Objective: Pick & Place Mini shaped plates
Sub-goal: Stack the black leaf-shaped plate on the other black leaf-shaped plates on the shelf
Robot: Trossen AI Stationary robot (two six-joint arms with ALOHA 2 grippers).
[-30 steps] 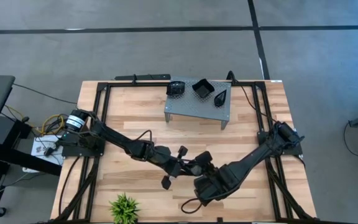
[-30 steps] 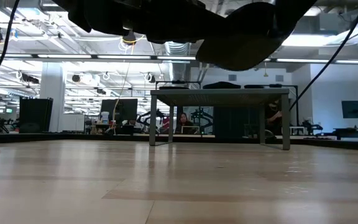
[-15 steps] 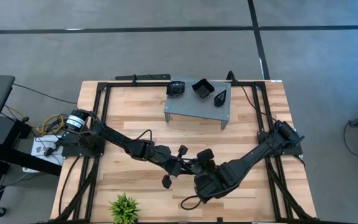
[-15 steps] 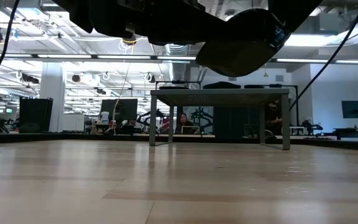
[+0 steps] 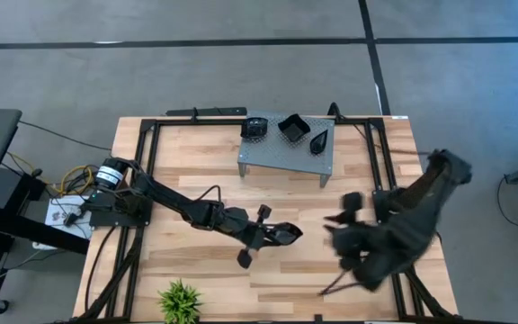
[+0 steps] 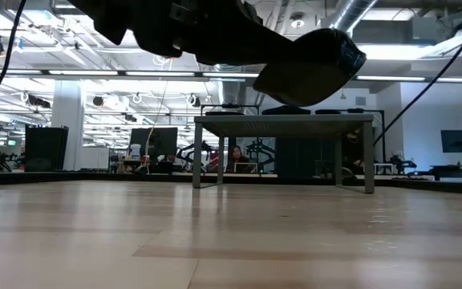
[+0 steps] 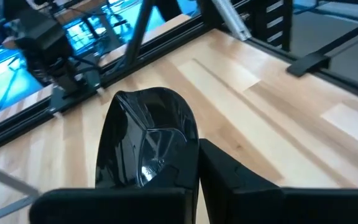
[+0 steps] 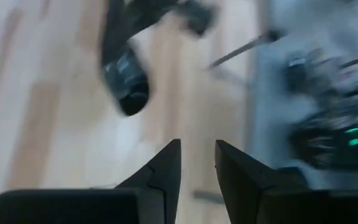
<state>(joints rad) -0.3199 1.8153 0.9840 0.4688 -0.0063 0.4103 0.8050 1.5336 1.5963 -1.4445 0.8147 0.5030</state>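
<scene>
Black glossy plate (image 7: 146,146) sits clamped between the left gripper's (image 7: 191,186) jaws.

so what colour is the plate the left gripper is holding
Glossy black. The plate shows best in the left wrist view, pinched in the left gripper.
</scene>
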